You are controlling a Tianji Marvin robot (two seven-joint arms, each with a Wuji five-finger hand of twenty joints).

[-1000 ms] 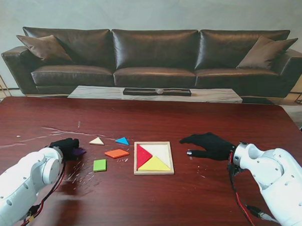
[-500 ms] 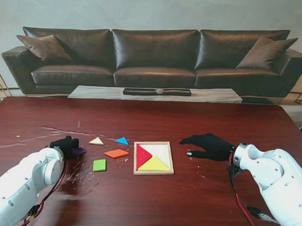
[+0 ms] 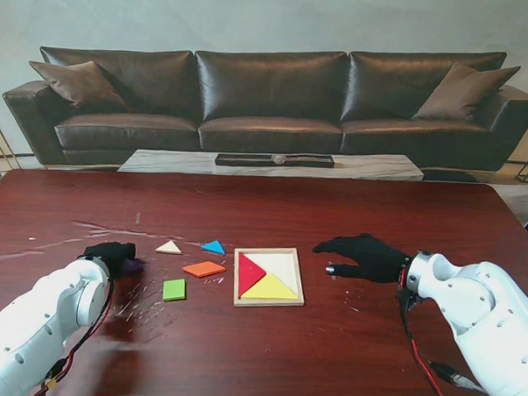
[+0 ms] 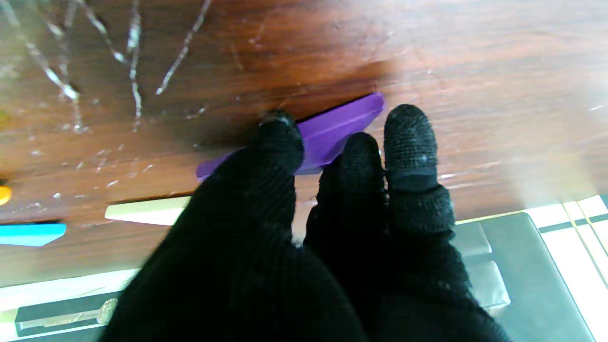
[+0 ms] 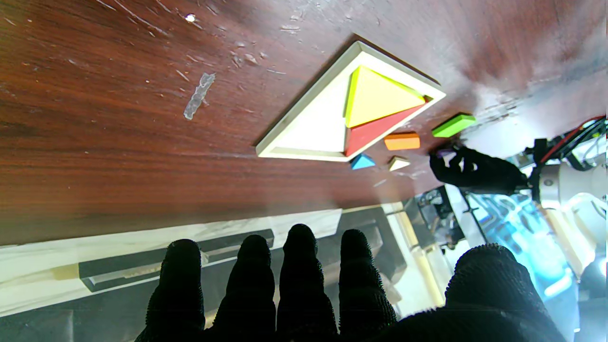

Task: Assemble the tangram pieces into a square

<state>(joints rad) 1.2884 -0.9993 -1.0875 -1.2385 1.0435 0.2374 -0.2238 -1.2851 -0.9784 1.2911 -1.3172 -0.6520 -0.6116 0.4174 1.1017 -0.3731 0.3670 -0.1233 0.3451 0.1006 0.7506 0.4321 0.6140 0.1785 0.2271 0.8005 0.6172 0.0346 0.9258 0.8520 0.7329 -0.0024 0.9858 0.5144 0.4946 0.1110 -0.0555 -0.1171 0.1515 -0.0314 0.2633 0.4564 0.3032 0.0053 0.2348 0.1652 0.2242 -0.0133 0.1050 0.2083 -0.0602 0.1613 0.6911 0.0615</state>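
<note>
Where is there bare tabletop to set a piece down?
Bare wood lies between the tray and the right hand, and beyond the pieces toward the sofa. It is crowded between the tray and the left hand: orange piece, green square, blue triangle.

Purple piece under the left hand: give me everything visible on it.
The purple piece is a flat, thin tangram tile with a smooth matte face and straight edges; one sharp corner shows, the rest is hidden, so its full shape can't be told. It lies on the dark wooden table, with one edge looking slightly raised over a dark shadow line. The left hand covers it, black-gloved fingertips pinching its edges. From the stand view only a purple sliver shows, left of the other loose pieces.
</note>
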